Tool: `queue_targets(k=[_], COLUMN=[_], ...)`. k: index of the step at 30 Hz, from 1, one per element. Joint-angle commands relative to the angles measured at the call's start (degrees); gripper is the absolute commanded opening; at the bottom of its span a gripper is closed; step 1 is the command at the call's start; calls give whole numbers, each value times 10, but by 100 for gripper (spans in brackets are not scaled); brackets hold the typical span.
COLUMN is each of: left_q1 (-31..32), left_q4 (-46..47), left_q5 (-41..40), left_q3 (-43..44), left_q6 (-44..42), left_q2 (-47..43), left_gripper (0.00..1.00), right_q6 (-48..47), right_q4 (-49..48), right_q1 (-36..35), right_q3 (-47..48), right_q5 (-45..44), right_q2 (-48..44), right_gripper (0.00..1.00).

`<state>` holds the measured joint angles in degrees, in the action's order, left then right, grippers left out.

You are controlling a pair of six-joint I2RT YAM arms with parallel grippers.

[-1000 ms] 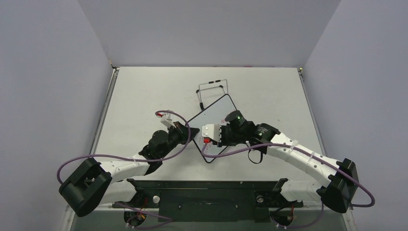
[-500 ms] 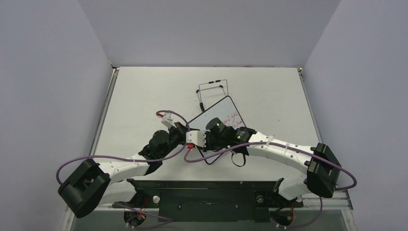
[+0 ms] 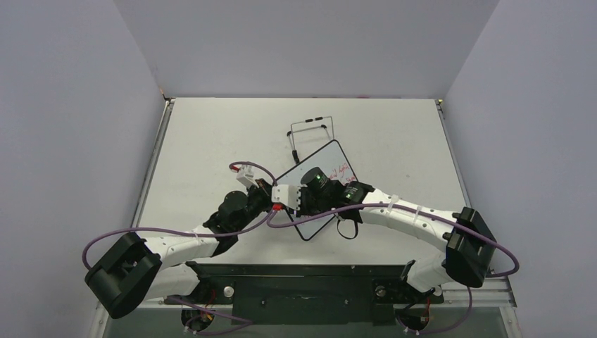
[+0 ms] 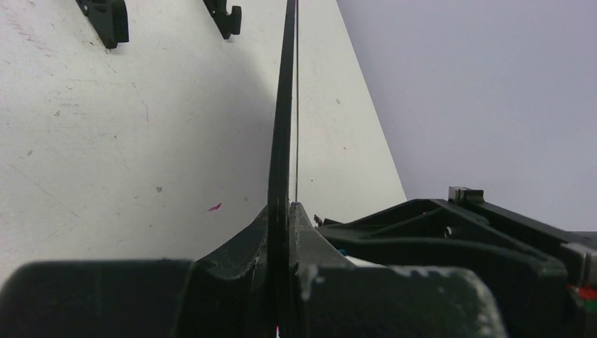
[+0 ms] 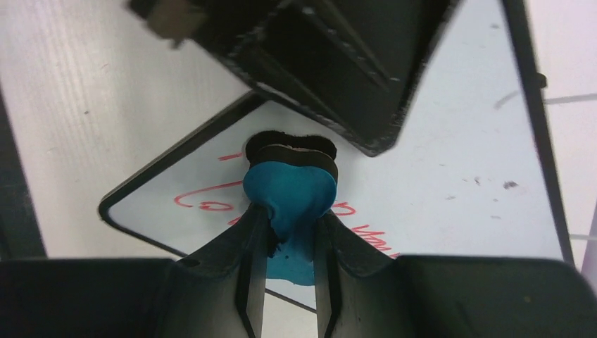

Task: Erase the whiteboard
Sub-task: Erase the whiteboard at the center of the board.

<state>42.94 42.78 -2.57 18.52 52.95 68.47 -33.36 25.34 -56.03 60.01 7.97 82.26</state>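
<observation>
The left gripper (image 4: 281,218), its jaws closed tight on the thin black frame, pinches the left corner of the whiteboard (image 3: 328,156), which sits cornerwise at mid-counter (image 3: 211,141). Over the board's left half, the right gripper (image 5: 288,222) squeezes a small blue eraser (image 5: 288,186), whose dark felt face is against the white surface beside red handwriting (image 5: 211,191). More red script (image 3: 340,171) shows near the board's right edge. A silver wire stand (image 3: 310,129) lies just beyond the far corner; whether it touches the board cannot be told.
</observation>
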Motion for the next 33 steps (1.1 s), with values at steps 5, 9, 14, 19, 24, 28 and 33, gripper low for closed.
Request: queue_targets(k=[5, 9, 14, 19, 24, 28, 33], left_q1=[8, 9, 9, 9, 8, 9, 9], left_q4=[76, 76, 79, 89, 89, 87, 90], left_q5=[13, 14, 19, 23, 23, 24, 26], left_q3=[23, 23, 21, 23, 27, 29, 26], left_q6=[-1, 1, 4, 10, 13, 12, 13], left_q2=[-9, -13, -11, 0, 5, 5, 3], left_gripper=[0, 0, 0, 0, 0, 0, 0], right_q6=[-51, -26, 29, 58, 7, -51, -27], right_q4=[65, 49, -46, -108, -52, 15, 0], right_q1=[-39, -15, 30, 10, -24, -17, 28], right_q3=[25, 28, -27, -36, -39, -56, -54], right_q5=[70, 29, -48, -106, -20, 45, 42], right_q2=[26, 32, -6, -7, -6, -26, -23], right_gripper=[0, 0, 0, 0, 0, 0, 0])
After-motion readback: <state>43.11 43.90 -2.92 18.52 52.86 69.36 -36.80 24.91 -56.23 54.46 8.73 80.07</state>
